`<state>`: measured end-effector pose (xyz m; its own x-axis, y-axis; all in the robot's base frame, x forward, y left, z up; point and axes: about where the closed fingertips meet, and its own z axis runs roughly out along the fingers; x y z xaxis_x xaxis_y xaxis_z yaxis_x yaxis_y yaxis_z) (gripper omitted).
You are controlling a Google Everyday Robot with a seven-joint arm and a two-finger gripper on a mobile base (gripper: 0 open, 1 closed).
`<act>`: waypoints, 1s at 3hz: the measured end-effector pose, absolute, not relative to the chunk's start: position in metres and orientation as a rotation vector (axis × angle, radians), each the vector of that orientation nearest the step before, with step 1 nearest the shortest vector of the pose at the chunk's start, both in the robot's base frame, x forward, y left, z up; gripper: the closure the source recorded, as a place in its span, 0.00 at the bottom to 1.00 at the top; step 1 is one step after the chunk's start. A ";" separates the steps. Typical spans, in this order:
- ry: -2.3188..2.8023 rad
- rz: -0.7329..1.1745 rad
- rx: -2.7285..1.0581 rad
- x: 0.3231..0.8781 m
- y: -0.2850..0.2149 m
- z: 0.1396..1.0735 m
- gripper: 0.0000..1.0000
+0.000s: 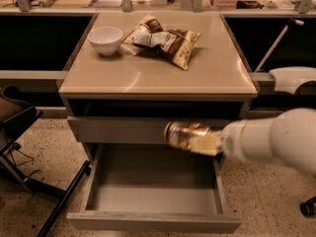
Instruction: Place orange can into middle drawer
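Observation:
The orange can (pixel 181 133) is a shiny gold-orange can, held on its side by my gripper (pixel 201 143), which is shut on it. My white arm reaches in from the right. The can hangs in front of the closed grey drawer front (pixel 118 130), above the rear right part of the open middle drawer (pixel 153 222). That drawer is pulled out, and its grey floor (pixel 148 196) shows bare.
On the cabinet top (pixel 148 73) stand a white bowl (pixel 105 39) and brown-and-white snack bags (pixel 165 40). A dark chair base (pixel 29 181) stands on the floor at the left. Another white robot part (pixel 294 78) is at the right.

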<state>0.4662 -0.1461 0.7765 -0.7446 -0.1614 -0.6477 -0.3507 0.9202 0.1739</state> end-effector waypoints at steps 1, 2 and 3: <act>2.483 0.384 -0.339 0.443 -0.146 0.741 1.00; 2.483 0.384 -0.341 0.443 -0.146 0.741 1.00; 2.496 0.351 -0.328 0.440 -0.139 0.722 1.00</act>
